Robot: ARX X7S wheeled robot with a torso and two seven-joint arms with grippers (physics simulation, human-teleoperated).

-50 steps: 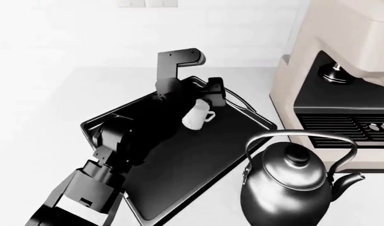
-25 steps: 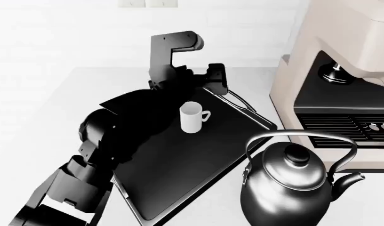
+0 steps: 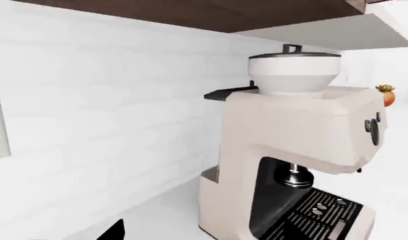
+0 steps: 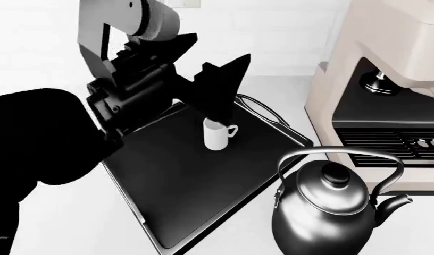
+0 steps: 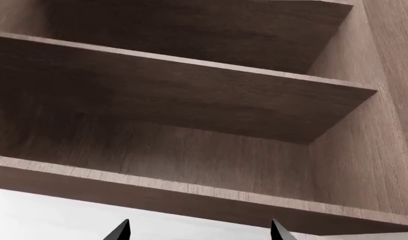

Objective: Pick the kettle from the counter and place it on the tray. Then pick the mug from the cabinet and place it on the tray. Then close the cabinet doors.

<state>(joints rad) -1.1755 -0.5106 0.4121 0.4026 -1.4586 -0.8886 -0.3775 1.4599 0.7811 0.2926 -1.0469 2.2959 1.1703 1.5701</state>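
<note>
White counter, wide, flat, smooth. Black tray lies on it, set at angle, loop handle at far end. Dark steel kettle stands on counter just beside tray's near right corner, not on tray. Cream espresso machine stands on counter behind kettle, to right of tray, against white wall.

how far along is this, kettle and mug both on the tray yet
Only partly. The mug stands upright on the tray, released. The kettle sits on the counter beside the tray, so that step is unfinished. The right wrist view shows open cabinet shelves; doors remain to close.
</note>
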